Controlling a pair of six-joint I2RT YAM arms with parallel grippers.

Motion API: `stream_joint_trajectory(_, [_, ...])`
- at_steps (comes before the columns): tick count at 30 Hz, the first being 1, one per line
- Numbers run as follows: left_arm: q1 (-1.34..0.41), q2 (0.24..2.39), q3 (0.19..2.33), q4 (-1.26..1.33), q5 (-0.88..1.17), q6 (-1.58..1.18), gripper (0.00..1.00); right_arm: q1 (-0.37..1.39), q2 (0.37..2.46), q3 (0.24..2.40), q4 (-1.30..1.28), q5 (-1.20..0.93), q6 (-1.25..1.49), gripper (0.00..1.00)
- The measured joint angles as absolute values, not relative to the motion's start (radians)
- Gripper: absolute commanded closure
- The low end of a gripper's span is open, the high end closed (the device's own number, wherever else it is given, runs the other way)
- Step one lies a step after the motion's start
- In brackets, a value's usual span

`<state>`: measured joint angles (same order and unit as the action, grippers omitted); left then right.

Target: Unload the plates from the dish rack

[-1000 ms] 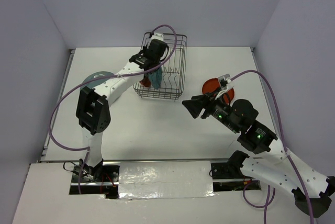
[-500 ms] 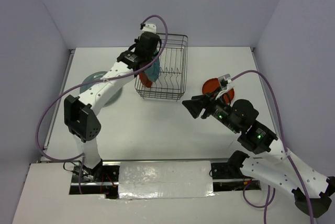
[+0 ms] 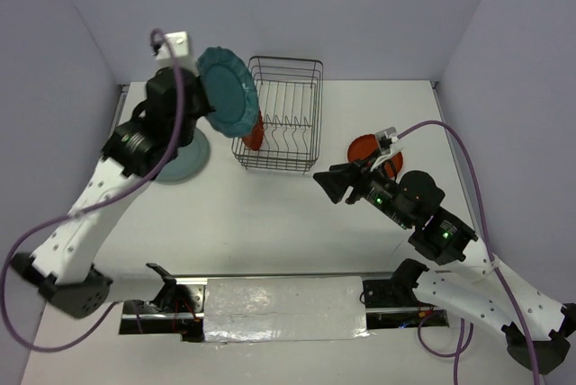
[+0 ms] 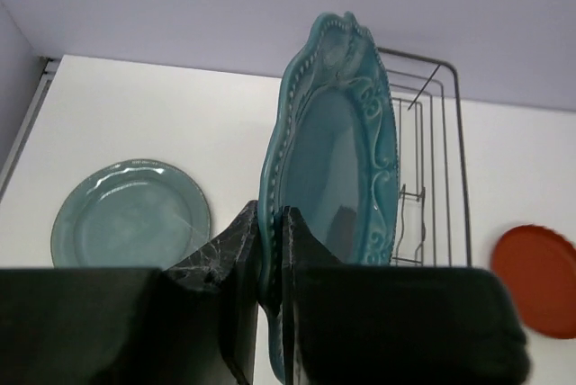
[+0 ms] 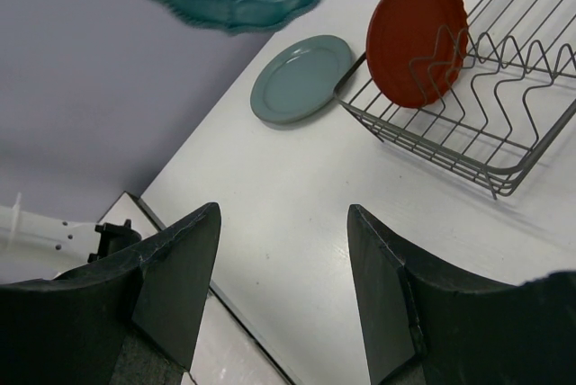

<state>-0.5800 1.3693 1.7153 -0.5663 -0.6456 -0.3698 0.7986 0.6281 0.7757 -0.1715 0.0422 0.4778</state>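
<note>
One orange-red plate (image 3: 255, 132) stands in the dish rack (image 3: 317, 124), nearer the left gripper (image 4: 270, 228), which clamps the scalloped teal plate (image 3: 227, 93) on edge, aloft between rack and flat grey-teal plate (image 3: 182, 156); the right gripper (image 5: 283, 223) hangs spread, empty.

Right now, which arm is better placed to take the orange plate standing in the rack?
Right. The right gripper is open, empty and faces the orange plate in the dish rack; the left gripper is shut on the scalloped teal plate.
</note>
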Motion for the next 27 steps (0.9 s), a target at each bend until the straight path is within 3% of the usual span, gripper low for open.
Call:
stream_joint_trajectory(9, [-0.433,0.881,1.303,-0.655,-0.577,-0.506,1.0,0.799,0.603,0.776,-0.179,0.054,0.474,0.34])
stream_joint_trajectory(27, [-0.427,0.707,0.81,-0.617,-0.214,-0.646,1.0,0.799,0.587,0.776,-0.18,0.06,0.474,0.34])
